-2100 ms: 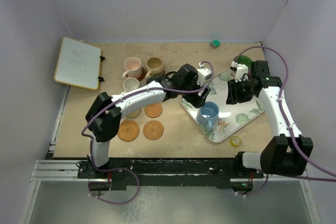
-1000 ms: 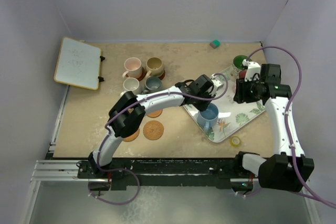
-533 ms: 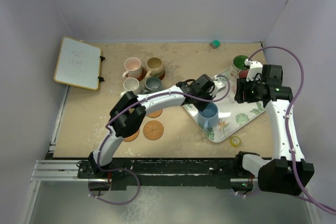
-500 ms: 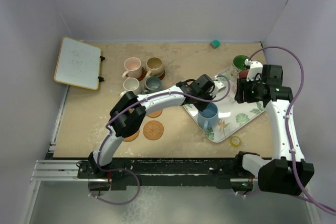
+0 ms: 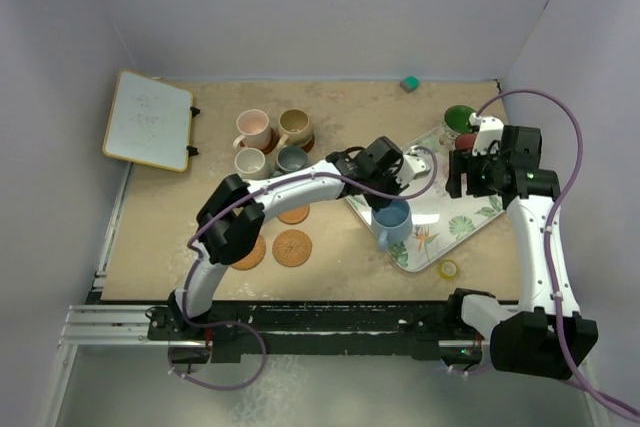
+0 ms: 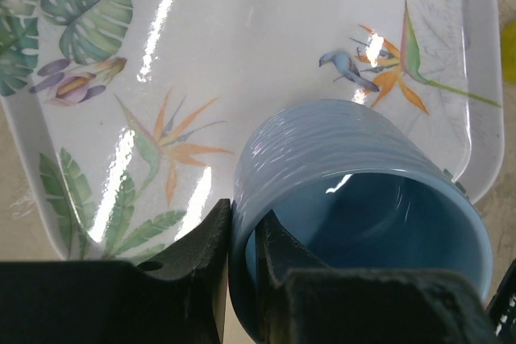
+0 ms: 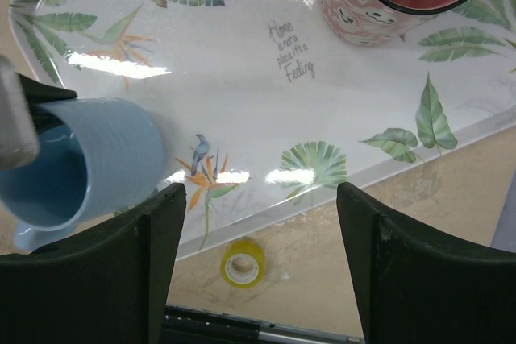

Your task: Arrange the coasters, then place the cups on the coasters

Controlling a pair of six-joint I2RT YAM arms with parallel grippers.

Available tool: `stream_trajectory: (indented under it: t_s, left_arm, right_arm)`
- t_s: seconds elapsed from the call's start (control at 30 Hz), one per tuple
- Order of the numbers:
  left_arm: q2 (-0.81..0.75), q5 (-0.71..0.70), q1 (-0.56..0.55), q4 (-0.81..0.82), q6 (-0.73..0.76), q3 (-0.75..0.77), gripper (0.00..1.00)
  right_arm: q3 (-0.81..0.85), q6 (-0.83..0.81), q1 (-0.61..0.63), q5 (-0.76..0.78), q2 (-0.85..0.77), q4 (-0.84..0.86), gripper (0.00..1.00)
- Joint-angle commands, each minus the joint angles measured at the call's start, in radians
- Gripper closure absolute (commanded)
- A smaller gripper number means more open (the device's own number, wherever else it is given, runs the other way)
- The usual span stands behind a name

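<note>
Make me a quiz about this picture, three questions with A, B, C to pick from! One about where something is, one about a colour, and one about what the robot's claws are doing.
1. Where is the yellow tape roll?
A. inside a cup
B. on the table beside the tray
C. on the whiteboard

2. What colour is the mug that the left jaws pinch?
A. red
B. light blue
C. green

3. How are the right jaws?
A. shut on a coaster
B. shut on nothing
C. open

Answers:
1 B: it lies on the tan table, just past the tray's rim.
2 B: its ribbed wall is light blue.
3 C: the two fingers stand far apart with nothing between them.
</note>
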Motion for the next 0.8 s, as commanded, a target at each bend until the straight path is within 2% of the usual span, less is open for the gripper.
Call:
stream_trajectory:
  t_s: [0.0, 0.23, 0.4, 0.57, 0.77]
  left_arm:
    - [-0.179, 0.072, 0.022, 0.044, 0.083, 0.000, 0.97]
    - [-0.267, 0.120, 0.070, 0.003, 0.178, -0.040, 0.97]
    - [-0.358, 0.152, 0.119, -0.025, 0.265, -0.101, 0.97]
    - [-0.413, 0.180, 0.186, -0.153, 0.370, -0.125, 0.97]
    - [-0.499, 0.159, 0.225, -0.213, 0.517, -0.230, 0.97]
  right_arm:
    - [-0.007, 0.008, -0.007, 0.017, -0.026, 0.025, 0.20]
    - [-0.007, 0.005, -0.009, 0.020, -0.028, 0.024, 0.14]
    - [-0.009, 0.002, -0.011, 0.023, -0.026, 0.025, 0.13]
    - [-0.009, -0.009, -0.011, 0.010, -0.027, 0.026, 0.13]
    - [-0.012, -0.019, -0.011, 0.001, -0.027, 0.027, 0.13]
